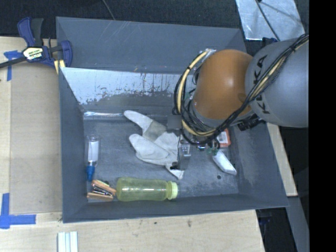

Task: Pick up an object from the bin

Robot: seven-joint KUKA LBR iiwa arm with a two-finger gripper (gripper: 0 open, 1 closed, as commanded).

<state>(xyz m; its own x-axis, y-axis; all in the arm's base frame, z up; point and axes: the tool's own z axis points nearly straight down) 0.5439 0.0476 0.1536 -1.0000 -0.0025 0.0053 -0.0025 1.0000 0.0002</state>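
Where my gripper (180,159) sits on the right edge of the crumpled white cloth (151,147), open or closed I cannot tell, yellow-green plastic bottle (147,189) lying just below, white plastic piece (224,164) close right, bare floor of the grey metal bin (113,135) beyond the cloth.

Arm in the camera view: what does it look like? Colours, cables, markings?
The arm is a rounded silver-grey link with dark KUKA lettering. At its wrist sits an orange-brown domed cover, ringed by black and yellow cables. The gripper beneath is small, dark metal.
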